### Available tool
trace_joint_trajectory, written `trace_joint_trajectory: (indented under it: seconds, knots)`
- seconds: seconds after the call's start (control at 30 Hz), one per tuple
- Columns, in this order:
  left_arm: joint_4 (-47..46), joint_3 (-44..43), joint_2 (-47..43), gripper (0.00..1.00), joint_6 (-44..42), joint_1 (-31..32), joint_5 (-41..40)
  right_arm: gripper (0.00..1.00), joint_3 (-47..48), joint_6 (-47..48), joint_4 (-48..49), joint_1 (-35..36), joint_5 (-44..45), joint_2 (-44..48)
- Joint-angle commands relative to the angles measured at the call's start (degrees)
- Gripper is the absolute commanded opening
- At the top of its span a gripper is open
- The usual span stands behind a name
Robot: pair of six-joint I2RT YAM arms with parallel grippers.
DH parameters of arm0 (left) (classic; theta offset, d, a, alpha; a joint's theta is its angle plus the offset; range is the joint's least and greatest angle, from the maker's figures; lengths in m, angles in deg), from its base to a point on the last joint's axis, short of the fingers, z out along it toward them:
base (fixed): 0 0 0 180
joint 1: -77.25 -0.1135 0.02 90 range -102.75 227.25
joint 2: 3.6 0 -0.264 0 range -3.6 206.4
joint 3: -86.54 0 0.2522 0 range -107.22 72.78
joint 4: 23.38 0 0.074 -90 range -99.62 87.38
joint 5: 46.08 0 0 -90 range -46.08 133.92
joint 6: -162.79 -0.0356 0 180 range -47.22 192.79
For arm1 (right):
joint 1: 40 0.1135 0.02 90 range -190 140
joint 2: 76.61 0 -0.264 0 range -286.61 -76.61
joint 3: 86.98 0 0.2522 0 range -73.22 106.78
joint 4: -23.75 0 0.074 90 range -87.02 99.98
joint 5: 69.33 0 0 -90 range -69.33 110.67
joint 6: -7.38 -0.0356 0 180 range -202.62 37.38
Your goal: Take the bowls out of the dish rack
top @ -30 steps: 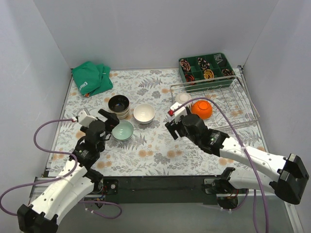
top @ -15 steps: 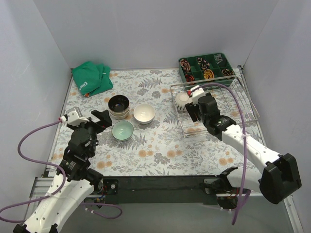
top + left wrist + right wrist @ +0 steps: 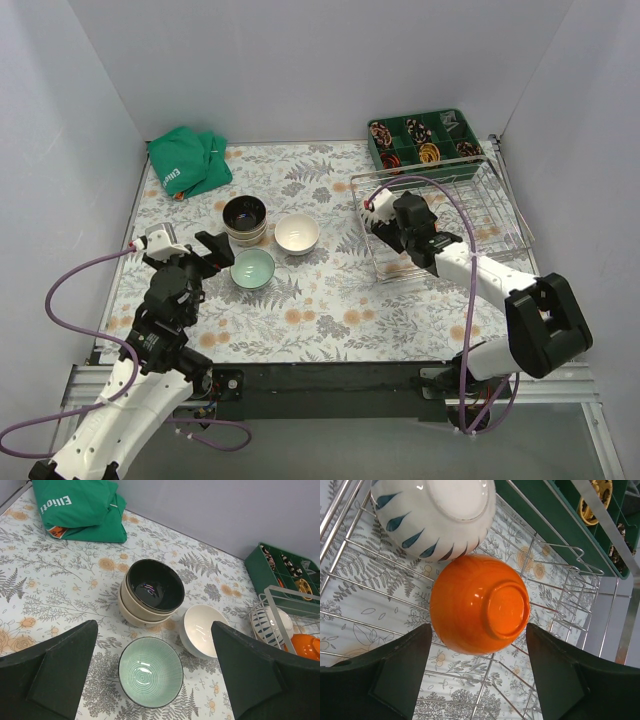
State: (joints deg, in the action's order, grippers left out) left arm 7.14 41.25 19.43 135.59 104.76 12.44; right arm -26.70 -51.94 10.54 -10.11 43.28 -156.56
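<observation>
Rack (image 3: 490,205): right side of the table (image 3: 330,310), toward the back.
In the rack: two upturned bowls close together at its left end, the rear bowl (image 3: 432,515) left of and behind the front bowl (image 3: 477,605).
Tray (image 3: 420,139): just behind the rack.
Cloth (image 3: 188,165): back left corner.
Stack of bowls (image 3: 245,218): left of centre, a single bowl (image 3: 297,233) just right of it, another bowl (image 3: 253,268) in front of both.

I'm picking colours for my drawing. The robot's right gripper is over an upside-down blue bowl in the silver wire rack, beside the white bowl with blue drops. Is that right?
Nearly. The right wrist view shows that the upside-down round bowl under the open right gripper is orange, not blue. It does lie in the silver wire dish rack, beside the white bowl with blue drops.
</observation>
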Motion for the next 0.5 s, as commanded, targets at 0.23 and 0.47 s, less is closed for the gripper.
trace_joint_trajectory:
  seconds: [0.23, 0.47]
  knots:
    - [0.4, 0.7, -0.4, 0.98, -1.5, 0.1, -0.2, 0.84, 2.6, 8.2, 3.4, -0.4, 0.2, -6.8]
    - [0.5, 0.7, 0.3, 0.98, -1.8, 0.0, 0.1, 0.84, 2.1, 9.2, 3.4, -0.4, 2.5, -10.4]
